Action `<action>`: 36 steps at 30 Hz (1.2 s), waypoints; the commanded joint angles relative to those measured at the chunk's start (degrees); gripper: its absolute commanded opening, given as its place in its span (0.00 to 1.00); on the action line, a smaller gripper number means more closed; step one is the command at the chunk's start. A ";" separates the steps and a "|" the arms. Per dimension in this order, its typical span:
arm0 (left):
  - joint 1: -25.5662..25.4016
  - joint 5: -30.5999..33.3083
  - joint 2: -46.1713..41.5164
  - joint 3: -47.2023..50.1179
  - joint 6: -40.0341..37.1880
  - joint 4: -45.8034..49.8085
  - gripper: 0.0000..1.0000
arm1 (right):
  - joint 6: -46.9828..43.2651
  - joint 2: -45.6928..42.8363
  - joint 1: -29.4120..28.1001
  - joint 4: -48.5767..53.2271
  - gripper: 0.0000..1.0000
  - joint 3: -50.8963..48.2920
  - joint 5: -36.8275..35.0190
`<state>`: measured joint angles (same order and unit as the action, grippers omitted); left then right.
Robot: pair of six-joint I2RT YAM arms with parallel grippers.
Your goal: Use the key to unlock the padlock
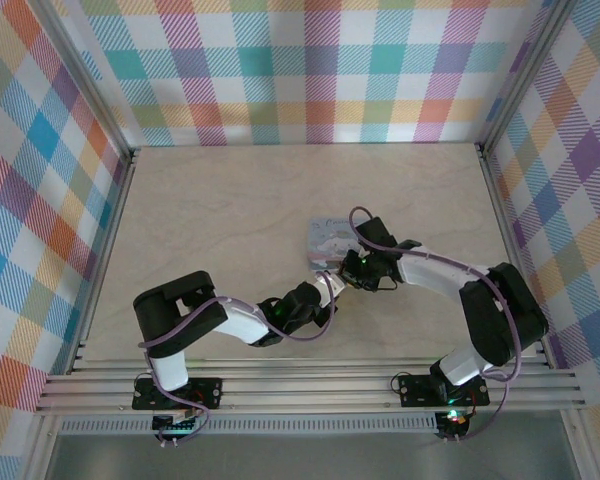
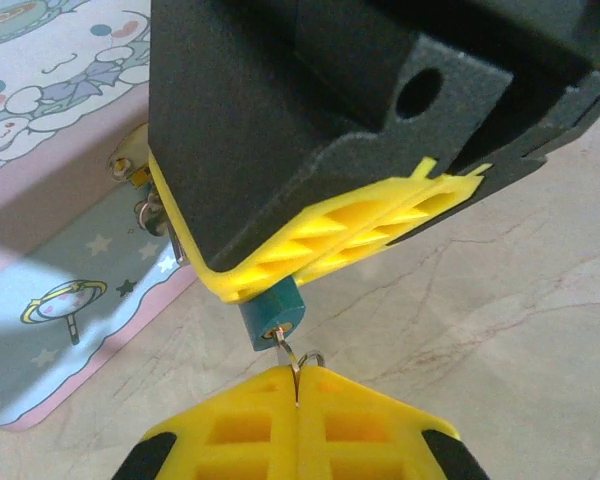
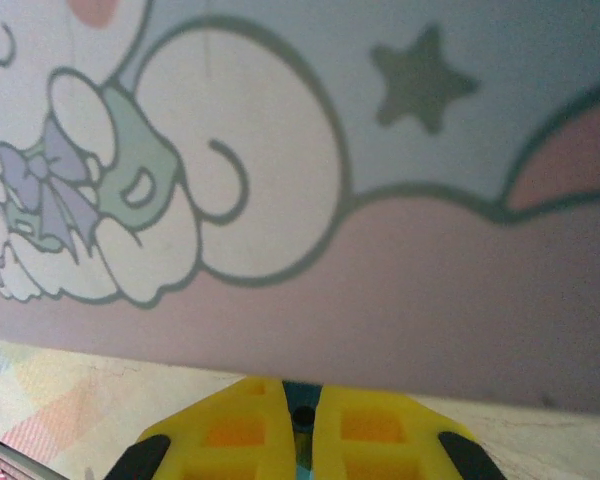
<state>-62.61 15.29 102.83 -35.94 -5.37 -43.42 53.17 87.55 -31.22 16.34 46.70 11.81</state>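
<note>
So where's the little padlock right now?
In the left wrist view the padlock sits mid-frame, pinched in the jaws of the right gripper, just above the left gripper and beside the cartoon tin.

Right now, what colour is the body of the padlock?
The padlock has a teal-blue body; the left wrist view shows it best.

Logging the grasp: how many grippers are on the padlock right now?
1. The right gripper clamps the padlock by its blue body; the left gripper pinches the key at its keyhole, beside the tin.
</note>
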 commanded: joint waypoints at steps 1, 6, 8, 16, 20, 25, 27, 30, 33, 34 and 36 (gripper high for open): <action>-0.76 -0.20 -3.78 -0.84 1.62 -0.24 0.06 | 2.10 -1.73 0.03 0.32 0.00 -3.36 -2.23; -0.76 -1.67 -5.77 0.19 3.78 0.42 0.21 | 3.42 -5.75 0.59 -1.76 0.00 -7.36 -4.21; -0.76 -1.56 -6.61 0.75 4.61 0.57 0.25 | 2.85 -7.78 0.60 -1.18 0.00 -8.46 -6.13; -0.76 0.06 -12.88 4.31 7.11 2.60 0.28 | 2.39 -14.95 4.10 -1.92 0.00 -13.14 -7.86; -0.76 0.76 -15.73 5.43 7.87 4.89 0.28 | 1.81 -16.89 6.60 -3.43 0.00 -14.37 -6.77; -0.76 2.64 -18.81 7.87 8.94 5.64 0.28 | 2.03 -17.96 9.62 -5.64 0.00 -15.27 -5.29; -0.73 3.21 -19.80 9.05 9.47 5.52 0.29 | 2.18 -17.15 10.64 -7.02 0.00 -15.21 -4.56; -0.76 3.96 -20.98 10.47 10.08 5.40 0.29 | 2.83 -15.03 11.60 -9.63 0.00 -15.14 -3.52; -0.72 4.46 -22.02 11.06 10.04 6.28 0.28 | 3.73 -13.41 11.80 -13.49 0.00 -15.69 -2.94; -0.76 4.64 -22.29 11.20 9.98 6.64 0.29 | 4.03 -13.00 11.84 -14.73 0.00 -15.98 -3.01; -0.76 4.89 -22.89 11.55 9.67 7.14 0.29 | 4.56 -12.21 11.89 -16.17 0.00 -16.29 -3.61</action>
<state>-62.83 18.61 81.78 -25.19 3.68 -37.36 56.31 74.46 -19.77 5.48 31.31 7.46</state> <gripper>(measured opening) 0.285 0.092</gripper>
